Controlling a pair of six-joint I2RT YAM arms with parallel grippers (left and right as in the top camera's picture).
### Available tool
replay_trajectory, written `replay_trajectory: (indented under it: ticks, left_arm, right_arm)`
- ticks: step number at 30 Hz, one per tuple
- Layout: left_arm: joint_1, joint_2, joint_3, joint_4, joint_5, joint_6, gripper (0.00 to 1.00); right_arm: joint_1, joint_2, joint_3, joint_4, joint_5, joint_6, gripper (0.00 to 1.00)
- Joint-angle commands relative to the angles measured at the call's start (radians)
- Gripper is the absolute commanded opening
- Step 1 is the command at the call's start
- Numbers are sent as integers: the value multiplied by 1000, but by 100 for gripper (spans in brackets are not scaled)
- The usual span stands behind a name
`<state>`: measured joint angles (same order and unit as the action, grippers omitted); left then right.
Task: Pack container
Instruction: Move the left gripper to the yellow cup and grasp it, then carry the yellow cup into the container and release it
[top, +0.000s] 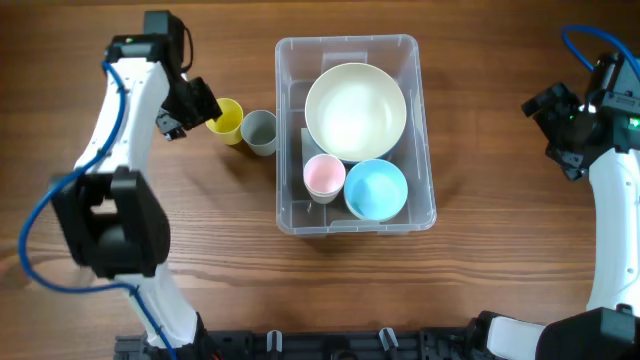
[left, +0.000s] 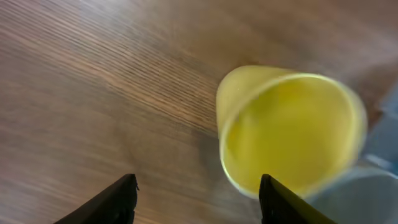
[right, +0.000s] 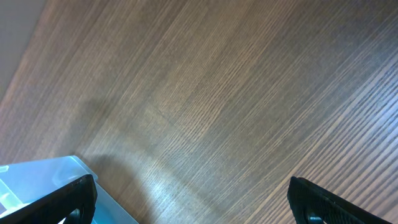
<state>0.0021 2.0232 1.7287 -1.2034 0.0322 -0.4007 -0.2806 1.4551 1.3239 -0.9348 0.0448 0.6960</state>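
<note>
The clear rectangular container (top: 355, 140) stands at the table's middle. It holds a large cream bowl (top: 355, 110), a pink cup (top: 324, 176) and a light blue bowl (top: 376, 189). A yellow cup (top: 228, 120) and a grey cup (top: 260, 130) stand on the table left of it. My left gripper (top: 200, 108) is partly open and closing, over the left rim of the yellow cup (left: 289, 127). My right gripper (top: 548, 125) is open and empty over bare table, far right of the container; a container corner (right: 37, 186) shows in the right wrist view.
The wooden table (top: 480, 300) surrounds the container. A black rail (top: 330, 345) runs along the front edge. Blue cables hang from both arms.
</note>
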Motion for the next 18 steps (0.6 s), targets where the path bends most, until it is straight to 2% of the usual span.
replay_trajectory:
  ticks: [1, 3, 7, 13, 18]
  left_arm:
    - [0, 72, -8, 11, 26, 35, 61]
    - [0, 88, -8, 19, 23, 35, 52]
    - [8, 80, -6, 24, 23, 34, 6]
    - [57, -54, -6, 0, -12, -34, 4]
    - [31, -288, -6, -9, 10, -33, 4]
  right_arm:
    - [-2, 9, 11, 3, -1, 14, 100]
    - [-2, 9, 11, 3, -1, 14, 100]
    - [-2, 9, 11, 3, -1, 14, 100]
    - [-2, 9, 11, 3, -1, 14, 100]
    - [-2, 11, 11, 4, -1, 14, 100]
